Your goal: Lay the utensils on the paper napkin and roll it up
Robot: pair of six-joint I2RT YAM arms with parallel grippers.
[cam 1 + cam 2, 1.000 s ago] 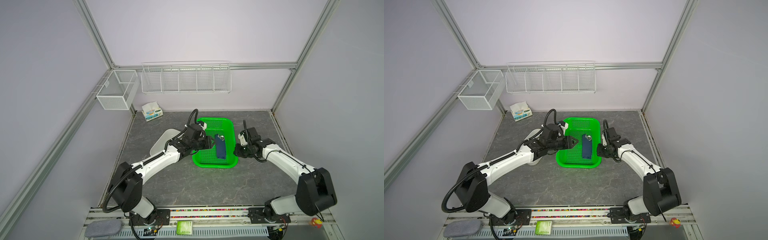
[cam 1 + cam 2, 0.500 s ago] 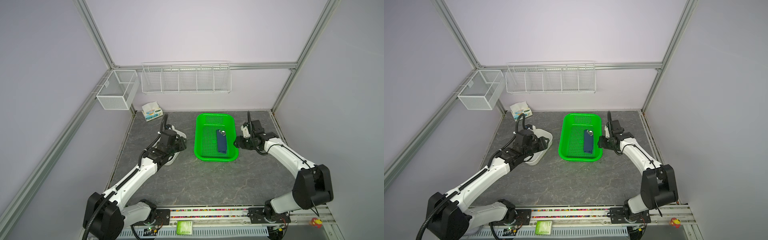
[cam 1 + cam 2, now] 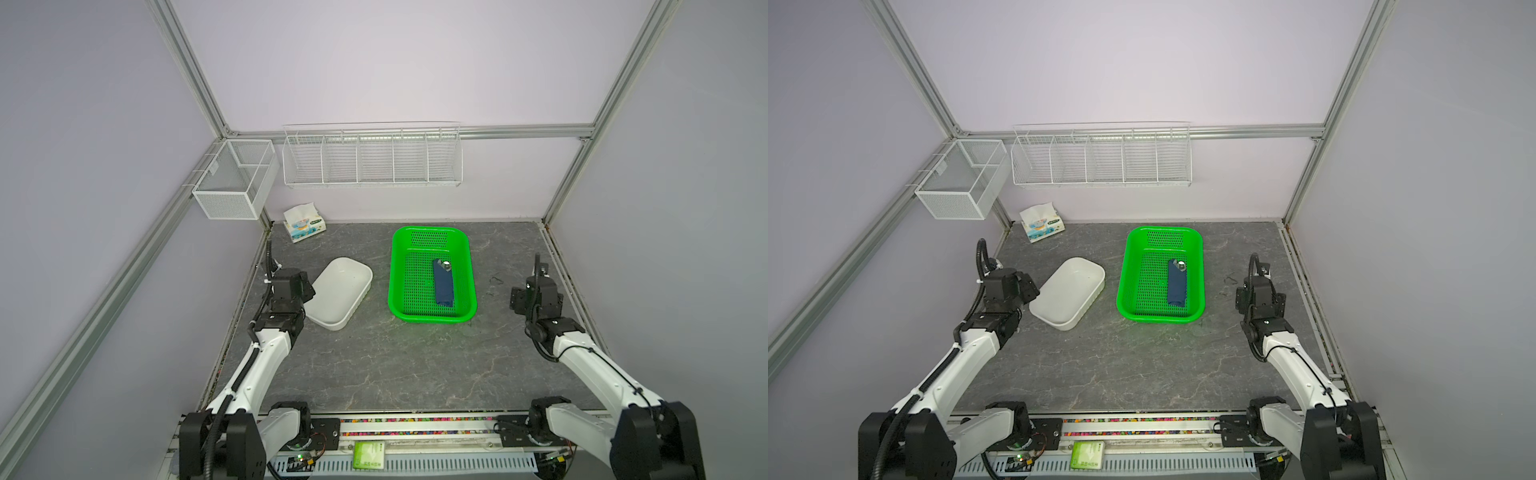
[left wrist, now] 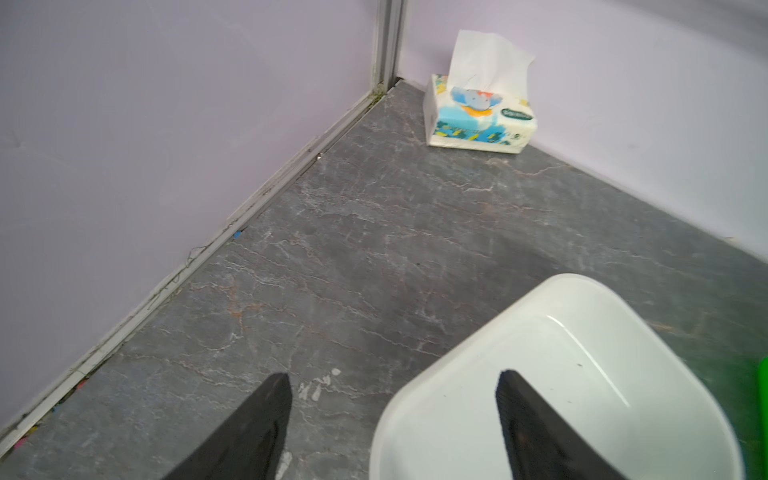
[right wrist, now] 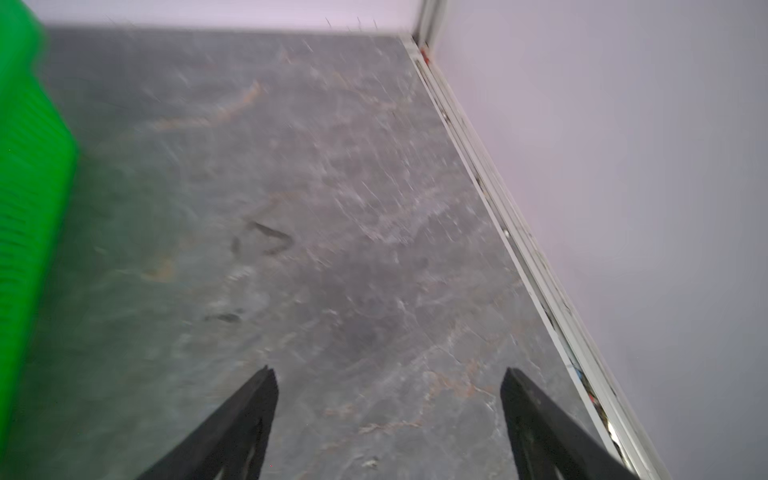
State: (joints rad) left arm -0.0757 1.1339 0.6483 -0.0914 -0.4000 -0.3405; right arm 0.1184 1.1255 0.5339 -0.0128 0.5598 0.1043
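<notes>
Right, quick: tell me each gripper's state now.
Left gripper: open, holding nothing.
Right gripper: open, holding nothing.

Bright even light, soft shadows; right wrist view motion-blurred

napkin [image 3: 443,284] in basket [image 3: 432,319] | tub [image 3: 340,286] left of basket | tissue pack [image 3: 304,222] behind tub
</notes>
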